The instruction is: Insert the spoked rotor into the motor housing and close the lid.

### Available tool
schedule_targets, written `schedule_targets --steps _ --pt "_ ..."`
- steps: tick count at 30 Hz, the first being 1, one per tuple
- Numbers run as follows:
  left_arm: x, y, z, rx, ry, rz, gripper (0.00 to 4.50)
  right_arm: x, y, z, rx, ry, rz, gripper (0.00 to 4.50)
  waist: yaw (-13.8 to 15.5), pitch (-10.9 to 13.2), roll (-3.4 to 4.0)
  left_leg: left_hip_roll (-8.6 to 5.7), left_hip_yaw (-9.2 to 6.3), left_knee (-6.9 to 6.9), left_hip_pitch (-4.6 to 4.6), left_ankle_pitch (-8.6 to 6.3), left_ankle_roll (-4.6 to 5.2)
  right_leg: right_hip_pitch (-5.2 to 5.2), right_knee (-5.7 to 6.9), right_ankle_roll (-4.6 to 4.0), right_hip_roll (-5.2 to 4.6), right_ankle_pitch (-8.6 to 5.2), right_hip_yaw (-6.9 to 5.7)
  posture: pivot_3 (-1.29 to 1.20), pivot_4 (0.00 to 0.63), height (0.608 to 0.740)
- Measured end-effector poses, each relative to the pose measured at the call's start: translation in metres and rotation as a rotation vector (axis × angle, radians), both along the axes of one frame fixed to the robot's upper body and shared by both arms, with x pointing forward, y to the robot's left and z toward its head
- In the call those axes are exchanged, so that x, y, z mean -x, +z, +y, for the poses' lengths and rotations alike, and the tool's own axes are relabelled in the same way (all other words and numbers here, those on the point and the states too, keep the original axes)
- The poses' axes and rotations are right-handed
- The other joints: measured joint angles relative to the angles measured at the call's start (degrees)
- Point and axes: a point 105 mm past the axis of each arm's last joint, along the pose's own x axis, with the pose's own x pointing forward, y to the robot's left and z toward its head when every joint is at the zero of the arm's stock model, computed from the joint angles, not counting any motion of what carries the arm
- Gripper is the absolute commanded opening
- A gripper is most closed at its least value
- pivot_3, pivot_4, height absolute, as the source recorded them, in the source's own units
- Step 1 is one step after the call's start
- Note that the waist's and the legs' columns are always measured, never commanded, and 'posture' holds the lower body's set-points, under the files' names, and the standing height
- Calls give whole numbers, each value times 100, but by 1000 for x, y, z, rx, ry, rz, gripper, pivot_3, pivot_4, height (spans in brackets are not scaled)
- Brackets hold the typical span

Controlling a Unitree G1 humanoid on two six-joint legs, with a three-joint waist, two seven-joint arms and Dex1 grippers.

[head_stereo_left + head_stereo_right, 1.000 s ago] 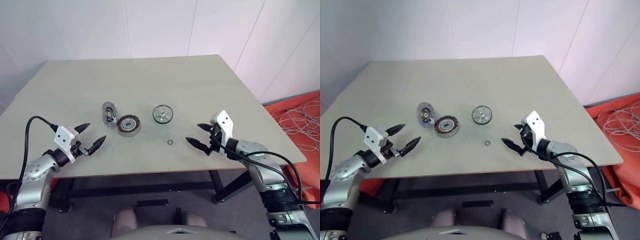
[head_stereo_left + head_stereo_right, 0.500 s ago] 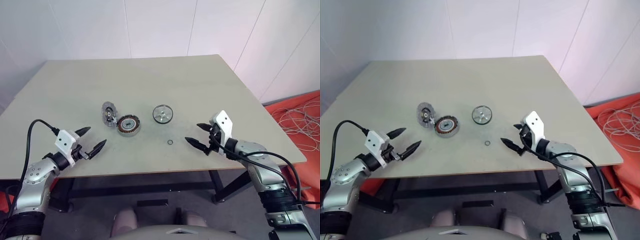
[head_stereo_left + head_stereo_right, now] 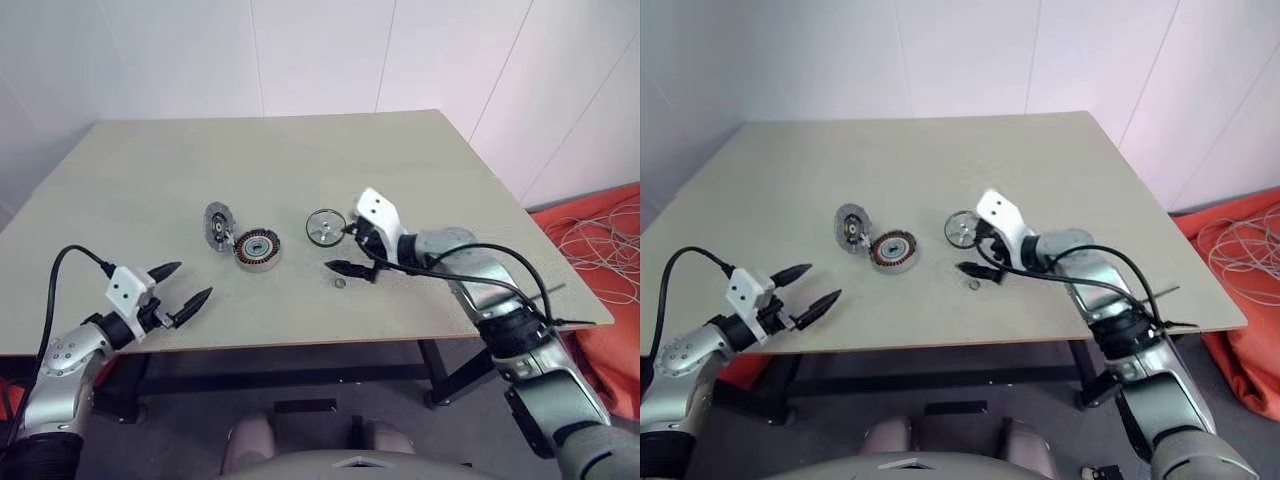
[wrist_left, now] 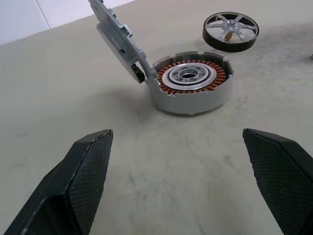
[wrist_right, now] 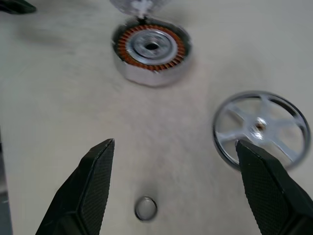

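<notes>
- The left claw [image 3: 182,285] sits at the lower left of the head view, near the table's [image 3: 300,160] front edge, its two black fingers spread wide and holding nothing.
- The right claw [image 3: 348,250] is just right of centre, over the table, its fingers also spread wide and empty; one fingertip [image 3: 336,267] appears near the small loose ring [image 3: 340,283] in the head view but is well above the table, the other is up beside the spoked rotor [image 3: 325,227].
- In the right wrist view the small ring [image 5: 145,208] lies between the two fingers, and the rotor [image 5: 260,129] is partly hidden behind one finger.
- The motor housing [image 3: 257,248] stands on the table left of centre, open side up, its copper-orange windings circling a silvery middle.
- The lid [image 3: 218,224] is touching the housing's upper-left edge, tilted up on its rim and leaning away from it; the left wrist view shows the lid [image 4: 117,41] propped at a slant against the housing wall [image 4: 188,95].
- The rotor lies flat, apart from the housing, to its right and slightly higher in the frame.
</notes>
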Motion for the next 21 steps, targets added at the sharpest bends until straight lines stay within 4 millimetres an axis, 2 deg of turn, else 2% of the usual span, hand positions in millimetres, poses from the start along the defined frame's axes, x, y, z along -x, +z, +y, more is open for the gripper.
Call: schedule_targets --steps 3,6,9,13,17,21 --pt "0 2 -3 5 -10 -6 4500 0 5 27 85 152 12 4452 -29 2 1 6 -1 13 -2 0 0 -2 9 15 1 -9 0 0 0 740" --pt "2 2 -4 8 -12 -3 4500 -5 12 42 173 249 -22 4452 -35 2 -5 9 -1 17 -1 0 -1 -1 10 14 1 -8 0 0 0 740" --pt "6 -2 -4 13 -11 16 4500 -9 11 58 223 300 -32 4452 -39 2 -8 11 -1 16 -6 0 -1 -4 10 -7 2 4 0 0 0 740" --pt "14 -7 -6 18 -16 38 4500 -16 -1 76 294 342 -50 4452 -47 3 -9 16 1 15 -16 -1 -2 -15 9 -16 3 7 0 0 0 740" --pt "23 -13 -8 21 -13 58 4500 -17 -20 82 350 365 -40 4452 -35 7 -9 23 1 14 -20 -5 -7 -18 9 -22 6 4 -1 0 0 740" --pt "21 -6 -13 23 -14 27 4500 -15 -31 88 375 395 -34 4452 -44 9 -8 27 1 16 -17 -5 -8 -17 12 -23 9 4 -2 0 0 740"
